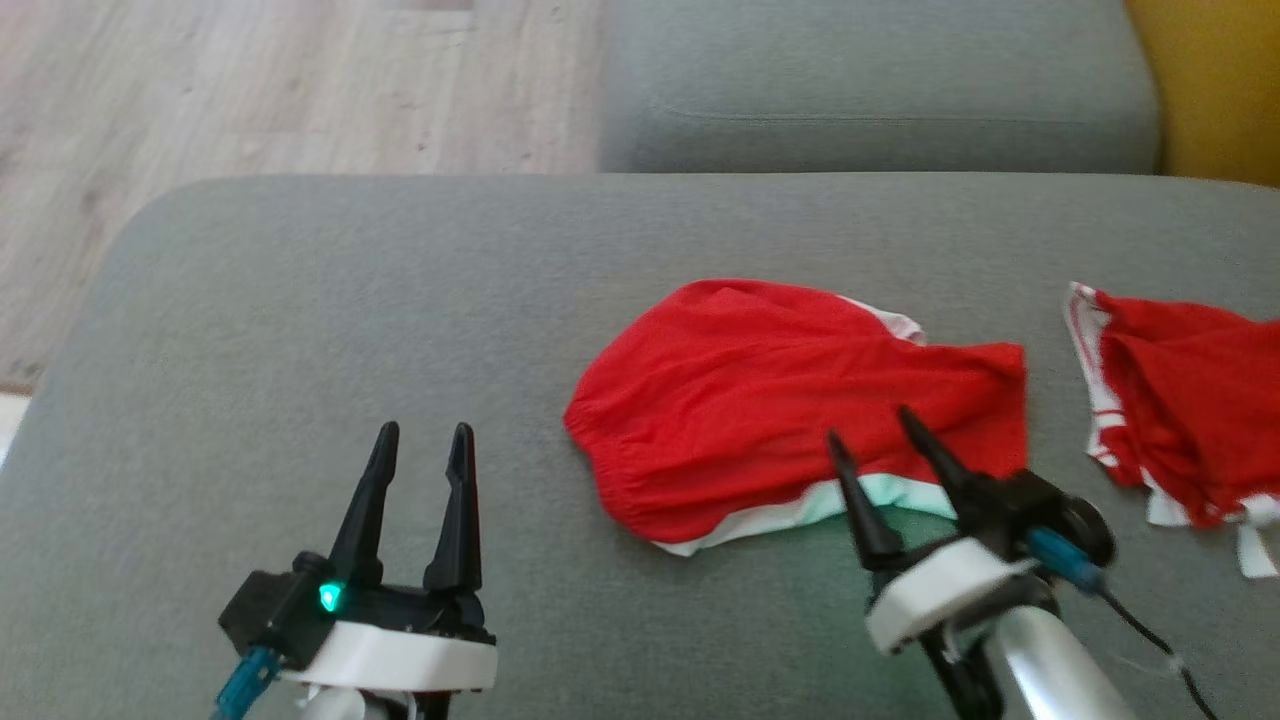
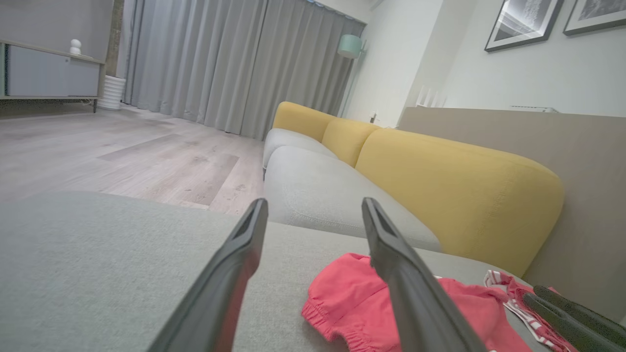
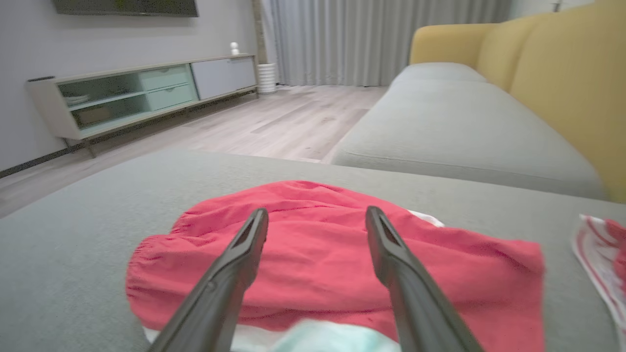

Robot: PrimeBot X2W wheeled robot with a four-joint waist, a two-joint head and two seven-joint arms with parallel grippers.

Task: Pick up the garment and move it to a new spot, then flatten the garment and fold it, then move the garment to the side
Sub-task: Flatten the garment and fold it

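- Right gripper (image 1: 870,428) wide, empty; garment (image 1: 760,400) just ahead, below its tips.
- Left gripper (image 1: 425,432) wide, empty; garment well to its right.
- Risk: shallow pinch catching one layer only, dragging it bunched.

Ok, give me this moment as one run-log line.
left gripper: open, empty | right gripper: open, over red shorts near edge | red-and-white garment: lying further right
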